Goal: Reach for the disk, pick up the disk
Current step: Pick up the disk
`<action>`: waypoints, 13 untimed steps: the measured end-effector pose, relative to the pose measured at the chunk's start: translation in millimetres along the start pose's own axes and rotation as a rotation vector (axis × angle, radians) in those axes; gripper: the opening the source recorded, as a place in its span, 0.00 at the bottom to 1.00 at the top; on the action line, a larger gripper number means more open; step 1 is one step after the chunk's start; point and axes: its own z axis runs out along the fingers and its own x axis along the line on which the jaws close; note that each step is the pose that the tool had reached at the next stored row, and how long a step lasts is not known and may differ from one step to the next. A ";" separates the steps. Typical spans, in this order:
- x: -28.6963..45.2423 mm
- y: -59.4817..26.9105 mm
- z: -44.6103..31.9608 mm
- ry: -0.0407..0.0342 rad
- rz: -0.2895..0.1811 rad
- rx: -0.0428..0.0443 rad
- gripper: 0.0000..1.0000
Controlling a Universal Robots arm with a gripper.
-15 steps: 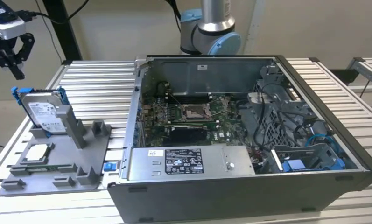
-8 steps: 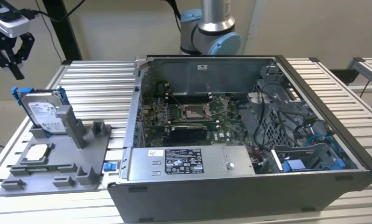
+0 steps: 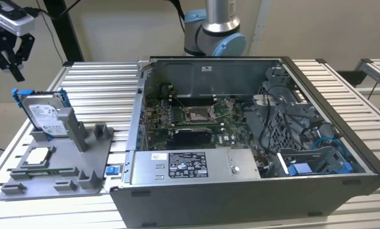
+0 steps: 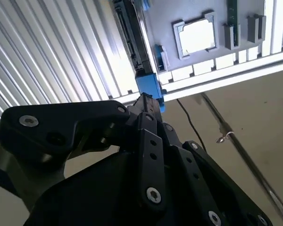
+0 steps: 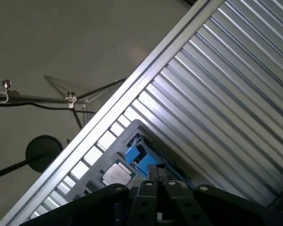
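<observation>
The disk (image 3: 45,116) is a silver-grey drive with a white label and blue side rails. It stands on edge in a slot of the grey fixture plate (image 3: 88,157) on the exterior view's left. My gripper (image 3: 5,69) hangs closed in the air above and to the left of the disk, well apart from it, with nothing between its fingers. In the second wrist view the black fingers (image 4: 148,136) point at the disk's (image 4: 132,42) blue rail end. The first wrist view has that blue rail (image 5: 137,159) just past the gripper (image 5: 155,173).
A small square silver chip (image 3: 37,155) lies on the fixture in front of the disk. An open computer case (image 3: 253,143) with a grey power-supply box (image 3: 190,164) takes up the table's middle and right. The table's edge (image 5: 108,113) and the floor lie under the gripper.
</observation>
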 end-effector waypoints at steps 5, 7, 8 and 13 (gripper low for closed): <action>0.0 0.0 0.0 0.0035 -0.090 0.0002 0.00; 0.0 0.0 0.0 0.0047 -0.126 0.0003 0.00; 0.0 0.0 0.0 0.0054 -0.144 0.0003 0.00; 0.0 0.0 0.0 0.0090 -0.236 0.0004 0.00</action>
